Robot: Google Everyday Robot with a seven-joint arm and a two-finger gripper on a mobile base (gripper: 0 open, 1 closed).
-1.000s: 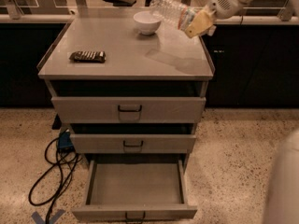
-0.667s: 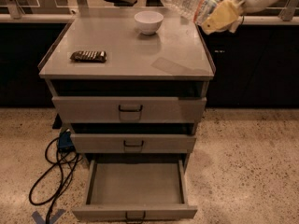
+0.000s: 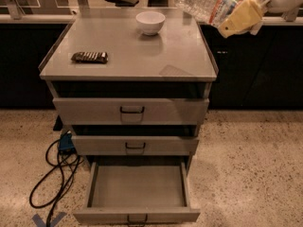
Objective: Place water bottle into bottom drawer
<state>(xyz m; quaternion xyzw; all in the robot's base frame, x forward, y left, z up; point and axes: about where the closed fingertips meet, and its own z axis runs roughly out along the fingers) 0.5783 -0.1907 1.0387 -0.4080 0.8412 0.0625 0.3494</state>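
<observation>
Compared with one second ago, the gripper [image 3: 234, 19] and the water bottle [image 3: 199, 0] are now higher and more to the right, past the right back corner of the cabinet top [image 3: 142, 51]. The yellow fingers [image 3: 246, 14] are clenched on the label end of the bottle. The bottle is in the air, tilted, with its clear ribbed body pointing up and to the left. It touches nothing else.

On the cabinet top a white bowl [image 3: 150, 21] stands near the back edge, and a dark snack bar [image 3: 90, 56] lies near the left edge, well apart from the bowl.

Below, the bottom drawer [image 3: 104, 215] is pulled far out and its tray is open to the view from above. The two upper drawers [image 3: 132, 110] are pulled out only a little. On the floor at the left of the cabinet lies a black cable [image 3: 49, 174] in loops.
</observation>
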